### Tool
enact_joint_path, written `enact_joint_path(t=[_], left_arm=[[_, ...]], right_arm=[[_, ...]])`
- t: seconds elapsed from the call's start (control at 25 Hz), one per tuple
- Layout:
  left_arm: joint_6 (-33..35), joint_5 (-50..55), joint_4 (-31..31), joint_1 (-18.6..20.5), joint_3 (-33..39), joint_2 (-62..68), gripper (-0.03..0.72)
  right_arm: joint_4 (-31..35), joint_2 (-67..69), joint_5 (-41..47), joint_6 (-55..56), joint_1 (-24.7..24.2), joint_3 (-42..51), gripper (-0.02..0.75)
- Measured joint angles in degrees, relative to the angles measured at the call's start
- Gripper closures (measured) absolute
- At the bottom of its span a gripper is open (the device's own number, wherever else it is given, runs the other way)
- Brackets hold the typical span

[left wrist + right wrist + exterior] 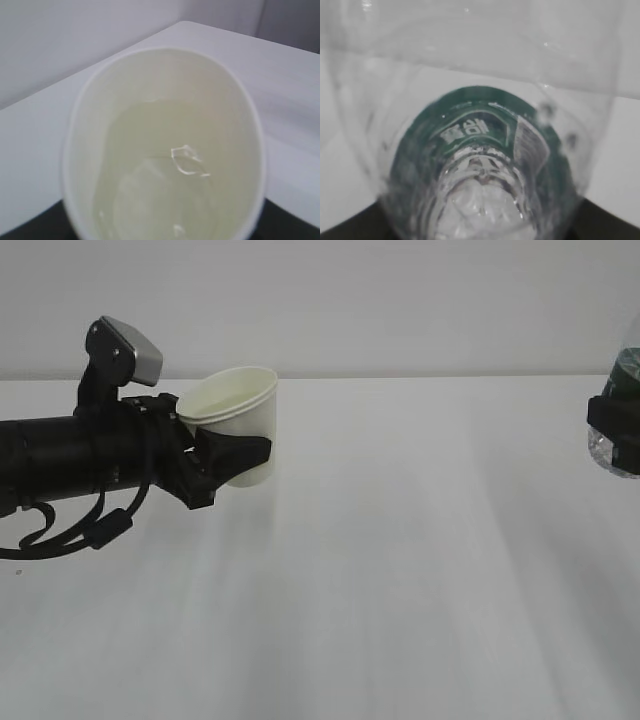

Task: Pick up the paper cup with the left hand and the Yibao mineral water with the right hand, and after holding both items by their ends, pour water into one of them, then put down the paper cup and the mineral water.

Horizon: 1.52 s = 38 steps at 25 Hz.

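The white paper cup (pixel 243 418) hangs above the table at the left, tipped so its mouth faces up and left. My left gripper (pixel 240 456) is shut on its lower wall, one black finger (pixel 236 452) across the front. In the left wrist view the paper cup (pixel 165 110) fills the frame, with clear water (pixel 160 190) pooled in its cream inside. At the far right edge my right gripper (pixel 616 430) is shut on the Yibao mineral water (pixel 627 368), mostly cut off there. The right wrist view shows the clear ribbed bottle (pixel 480 200) and its green label (pixel 475 125) close up.
The white table (pixel 400 570) runs wide and bare between the two arms, with a pale wall (pixel 400 300) behind it. Black cables (pixel 60 535) loop under the left arm.
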Motion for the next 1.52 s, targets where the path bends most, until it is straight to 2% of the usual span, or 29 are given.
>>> enact_joint_path(t=[0.84,1.52], left_arm=[[0.0,0.6,-0.1,5.7,0.0,0.0,0.288],[0.0,1.0,-0.6,12.1,0.0,0.0,0.288]], right_arm=[[0.0,0.0,-0.1,0.0,-0.1,0.0,0.348],[-0.2,0.0,-0.1,0.0,-0.1,0.0,0.348]])
